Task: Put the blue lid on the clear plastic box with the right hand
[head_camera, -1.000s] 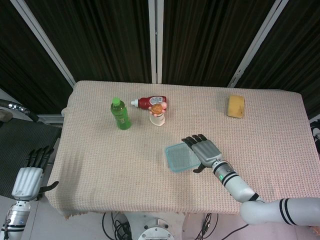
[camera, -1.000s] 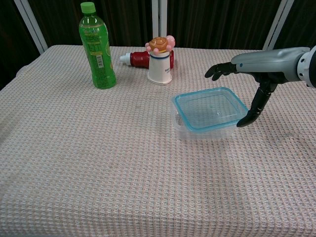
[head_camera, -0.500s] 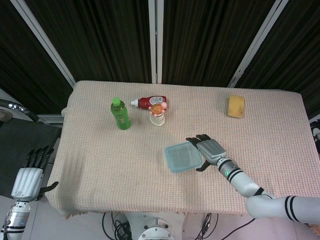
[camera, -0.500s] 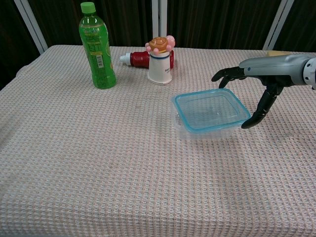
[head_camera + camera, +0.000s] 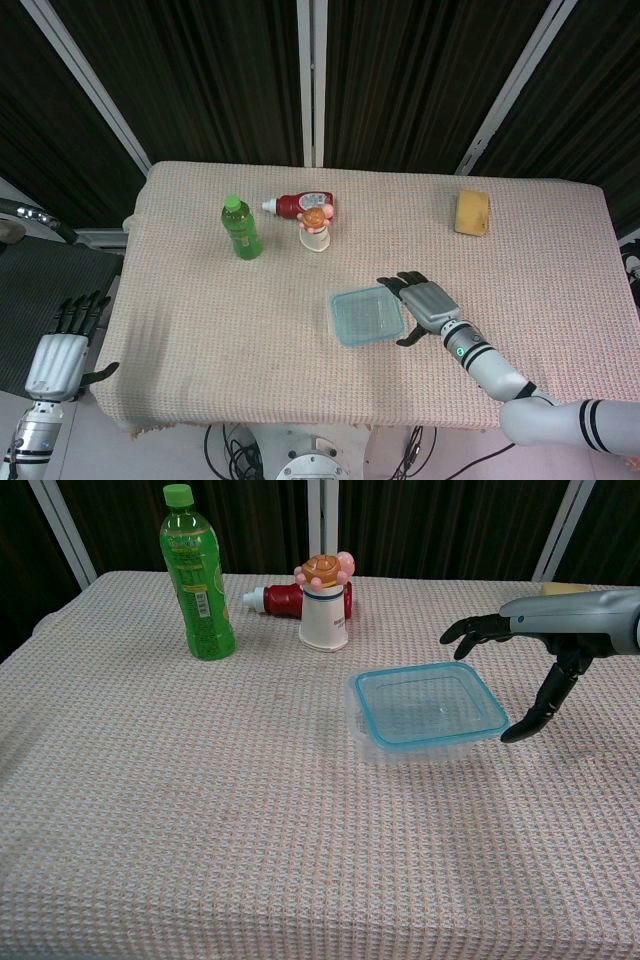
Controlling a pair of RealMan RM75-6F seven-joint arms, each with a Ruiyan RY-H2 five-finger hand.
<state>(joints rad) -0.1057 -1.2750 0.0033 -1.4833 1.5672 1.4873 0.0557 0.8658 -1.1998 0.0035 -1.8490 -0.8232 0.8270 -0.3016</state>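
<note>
Lid-seating looks unfinished to us. Our left hand (image 5: 58, 352) hangs off the table's left edge, fingers apart, empty. Green bottle (image 5: 196, 575), red bottle (image 5: 290, 599) and toy cup (image 5: 325, 606) stand well behind. The blue lid (image 5: 428, 703) sits on the clear plastic box (image 5: 400, 747) mid-table; our right hand (image 5: 535, 655), fingers spread and empty, hovers just beside it. Next we'd check the corners; nothing blocks us.

On the table (image 5: 200, 330) right now — one clear plastic box (image 5: 420, 742), and one blue lid (image 5: 428, 704) sitting on it. Two bottles: one green bottle (image 5: 197, 575) standing, one red bottle (image 5: 283, 600) lying on its side. One white cup (image 5: 324, 620) with a small toy figure on top, one yellow sponge (image 5: 471, 212) — and two robot hands, the right hand (image 5: 425, 305) and the left hand (image 5: 57, 355).
</note>
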